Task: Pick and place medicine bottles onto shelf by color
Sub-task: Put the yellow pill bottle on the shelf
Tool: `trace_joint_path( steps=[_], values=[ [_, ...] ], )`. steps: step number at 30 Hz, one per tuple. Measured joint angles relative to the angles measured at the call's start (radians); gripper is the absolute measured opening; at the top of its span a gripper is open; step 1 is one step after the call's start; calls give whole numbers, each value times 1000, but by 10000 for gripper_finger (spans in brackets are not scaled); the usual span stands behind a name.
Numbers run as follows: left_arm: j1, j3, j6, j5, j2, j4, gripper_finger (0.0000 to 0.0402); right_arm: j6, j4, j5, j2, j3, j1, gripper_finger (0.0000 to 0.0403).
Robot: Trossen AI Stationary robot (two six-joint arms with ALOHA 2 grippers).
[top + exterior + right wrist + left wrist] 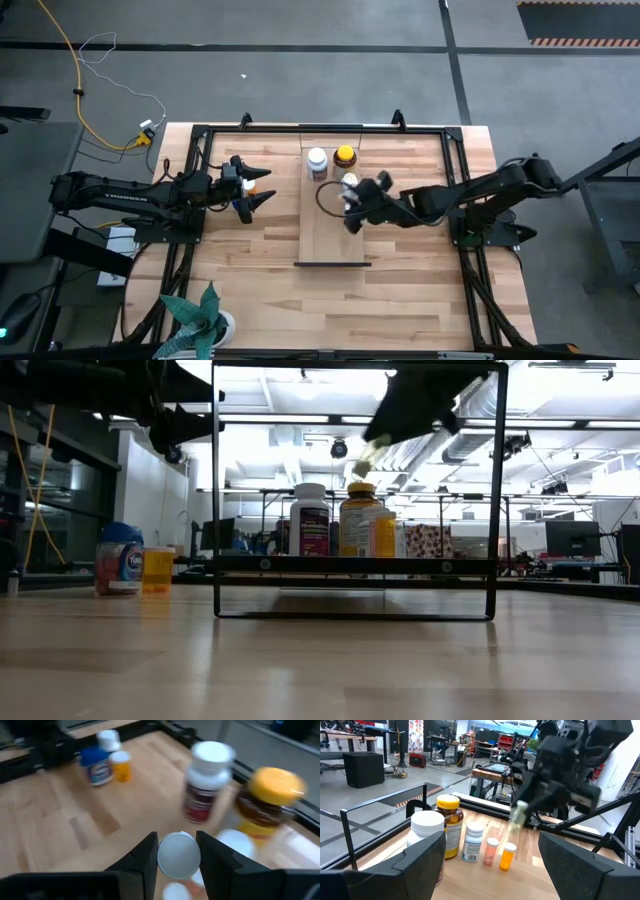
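While the right hand (177, 854) grips it, a small white-capped bottle (178, 852) looks pale.

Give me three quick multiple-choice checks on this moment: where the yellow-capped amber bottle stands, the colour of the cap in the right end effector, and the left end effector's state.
1. The yellow-capped amber bottle stands:
A. on the long light-wood shelf
B. beside the potted plant
C. in the left end effector

2. The cap of the small bottle in the right end effector is:
A. blue
B. yellow
C. white

3. The left end effector is:
A. shut on a bottle
B. open, empty
C. out of view

Answers: 1 A, the high view shows it on the shelf's far end beside the white-capped bottle. 2 C, the right wrist view shows it. 3 B, its fingers stand apart around nothing.
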Motion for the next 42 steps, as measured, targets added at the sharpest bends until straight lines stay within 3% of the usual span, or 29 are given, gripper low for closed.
trace_joint_path(
  steps=[3,9,21,42],
  values=[
    [0,0,0,0,0,0,310,-50,58,-61,60,1,-12,108],
    [0,0,0,0,0,0,310,-52,11,-165,174,56,-81,108],
    [0,0,0,0,0,0,310,-26,-124,-170,215,93,-97,108],
    [0,0,0,0,0,0,310,-8,-124,-192,218,82,-97,108]
  ],
)
